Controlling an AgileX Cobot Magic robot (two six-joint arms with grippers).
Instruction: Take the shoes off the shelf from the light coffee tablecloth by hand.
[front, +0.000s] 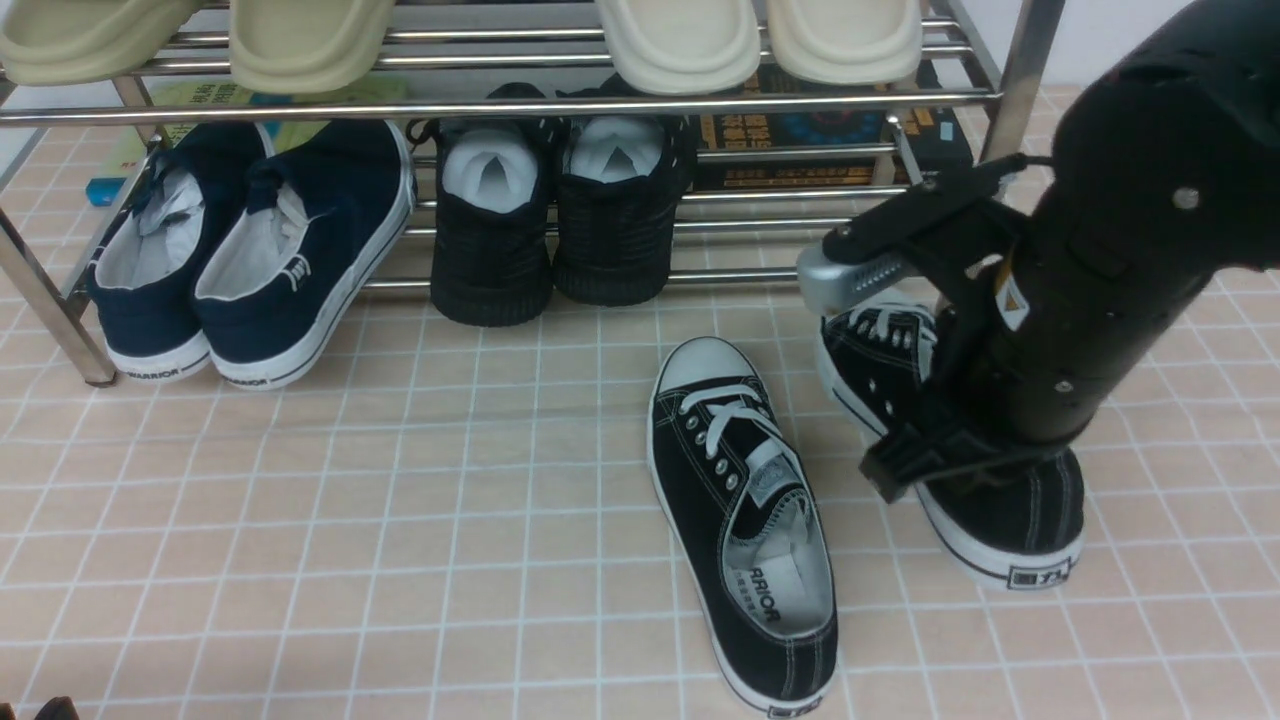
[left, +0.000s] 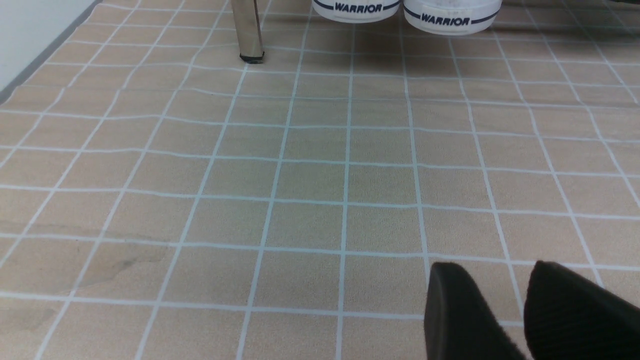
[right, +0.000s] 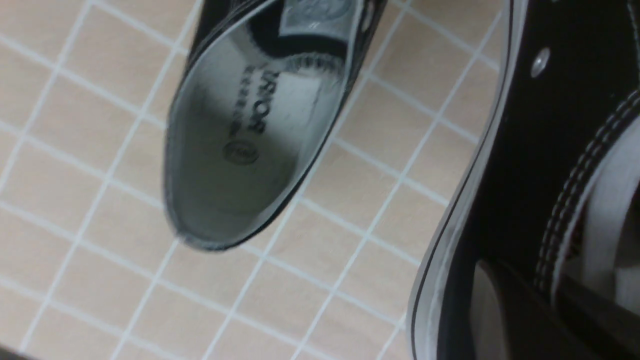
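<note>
— Light coffee tablecloth (front: 300, 520), shelf (front: 500, 107) along its far edge: are the shoes (front: 740, 520) off?
— Both, it seems. One lies free mid-cloth. The second shoe (front: 1010, 530) hangs near the right edge, with the right claw (front: 905, 460) apparently clamped on its side wall. Only the set-down and release look left.
— Obstacles?
— None. Navy pair (front: 250, 250) and mesh pair (front: 550, 230) sit racked behind. Left claw (left: 520, 310), jaws apart, hovers over bare cloth.

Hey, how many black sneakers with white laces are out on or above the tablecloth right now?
2. The free sneaker lies mid-tablecloth; the covered sneaker is held above the cloth just to its right, partly hidden under the right arm.
</note>
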